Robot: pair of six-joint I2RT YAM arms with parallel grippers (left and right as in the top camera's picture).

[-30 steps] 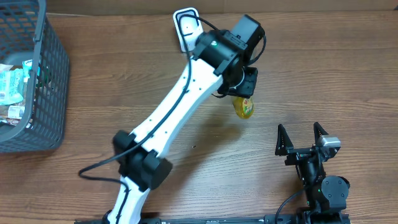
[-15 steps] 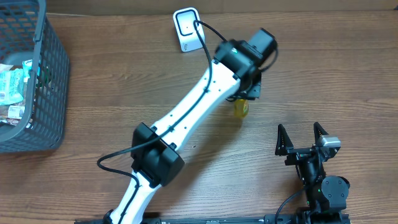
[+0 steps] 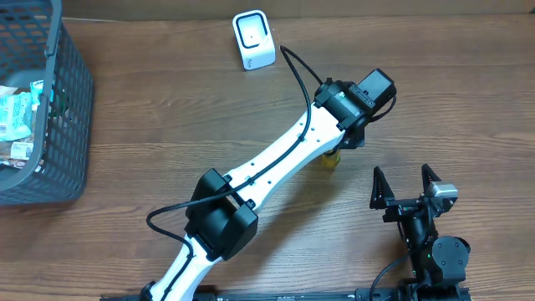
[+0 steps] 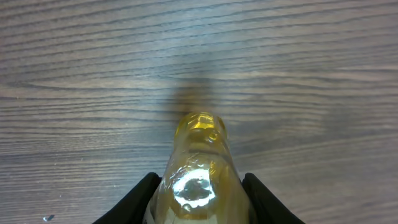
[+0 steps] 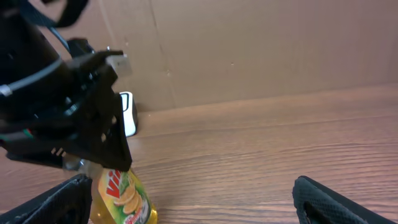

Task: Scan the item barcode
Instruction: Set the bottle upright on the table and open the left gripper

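Between the black fingers of your left gripper [image 4: 199, 190] sits a yellow plastic bottle [image 4: 198, 158], clamped on both sides, its far end pointing away from the wrist over the wooden table [image 4: 311, 62]. That wrist view gives you only glossy yellow plastic, with no label showing. The right wrist view supplies what it misses: a label with red lettering and pictured slices on the bottle's side, just below the gripper's black body, and the white barcode scanner [image 5: 127, 114] standing beyond the gripper. From overhead you see only a sliver of the bottle poking out beneath the gripper. The scanner is well apart from the gripper, up and to its left, and a grey basket [image 3: 58, 125] of packets lies far off to the left. Your right gripper [image 3: 402, 176] rests near the bottle with its fingers spread wide, holding nothing.
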